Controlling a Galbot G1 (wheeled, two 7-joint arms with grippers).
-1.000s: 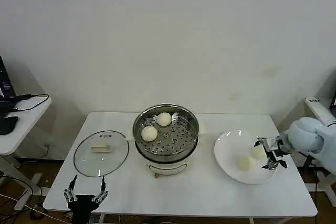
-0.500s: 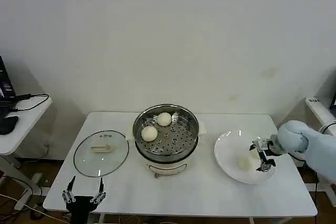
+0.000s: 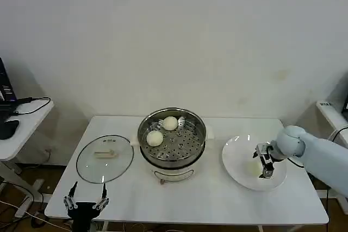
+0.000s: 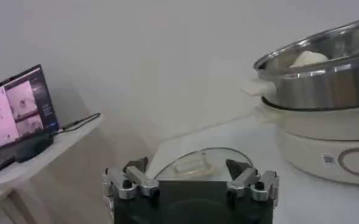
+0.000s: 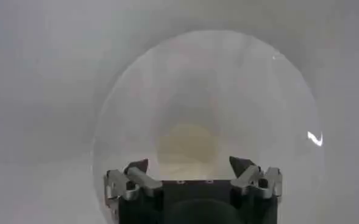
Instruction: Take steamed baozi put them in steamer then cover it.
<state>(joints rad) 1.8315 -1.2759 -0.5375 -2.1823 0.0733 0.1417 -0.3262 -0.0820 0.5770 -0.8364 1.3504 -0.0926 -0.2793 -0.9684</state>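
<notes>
The steel steamer (image 3: 173, 150) stands mid-table on its cream base, with two baozi (image 3: 170, 123) (image 3: 155, 138) on its perforated tray. The glass cover (image 3: 104, 157) lies flat on the table to its left. At the right, my right gripper (image 3: 265, 162) hangs open low over the white plate (image 3: 237, 158). One pale baozi (image 3: 254, 168) shows beside it. In the right wrist view that baozi (image 5: 187, 145) lies just ahead of the open fingers (image 5: 136, 168). My left gripper (image 3: 86, 199) is parked open at the front left edge, with the cover (image 4: 194, 165) and steamer (image 4: 325, 91) ahead of it.
A side table with a laptop (image 4: 17, 109) and cables stands off the left end. Another white surface (image 3: 329, 113) sits beyond the right end. A plain wall rises behind the table.
My right gripper has moved left and inward over the plate, lowering toward the baozi there. The left arm, steamer and cover have not moved.
</notes>
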